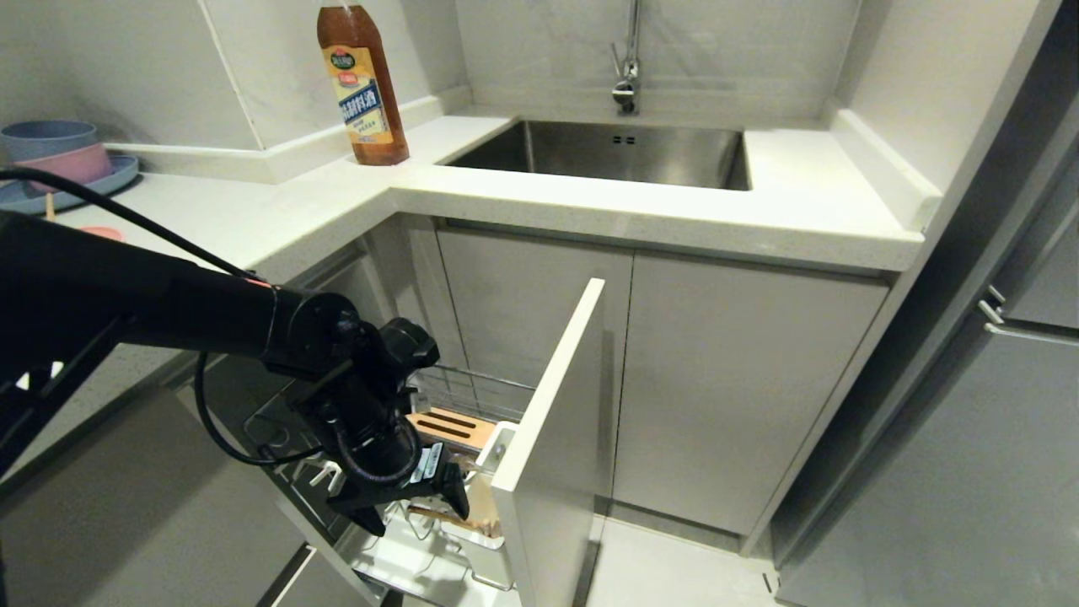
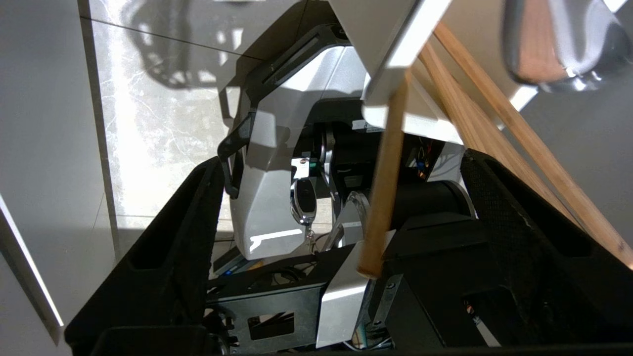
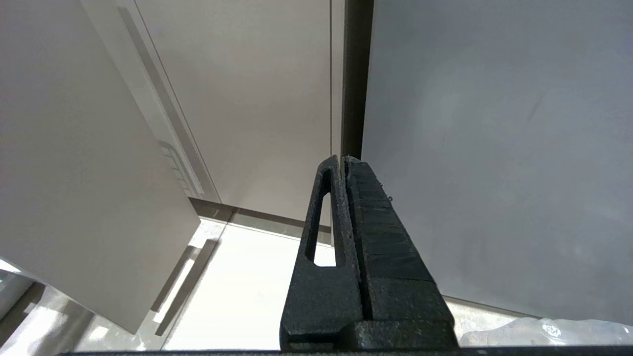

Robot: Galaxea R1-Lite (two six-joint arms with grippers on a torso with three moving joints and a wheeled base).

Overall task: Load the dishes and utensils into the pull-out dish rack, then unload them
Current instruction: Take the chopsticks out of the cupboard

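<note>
The pull-out dish rack (image 1: 548, 396) stands drawn out below the counter, with its wooden block (image 1: 447, 428) and white utensil cup (image 1: 485, 527) behind the white front panel. My left gripper (image 1: 413, 512) hangs low over the cup, open. In the left wrist view the light wooden chopsticks (image 2: 385, 198) rise out of the cup's rim (image 2: 395, 69). One stick stands free between the spread fingers (image 2: 514, 227) of the left gripper (image 2: 341, 158), and the fingers do not touch it. A pink plate edge (image 1: 103, 231) peeks out behind my arm. The bowl and fork are hidden. My right gripper (image 3: 343, 163) is parked, shut, empty.
A brown sauce bottle (image 1: 362, 84) stands at the counter corner beside the steel sink (image 1: 607, 152). Blue and pink bowls on a blue plate (image 1: 59, 164) sit far left. A closed cabinet door (image 1: 725, 388) is right of the rack.
</note>
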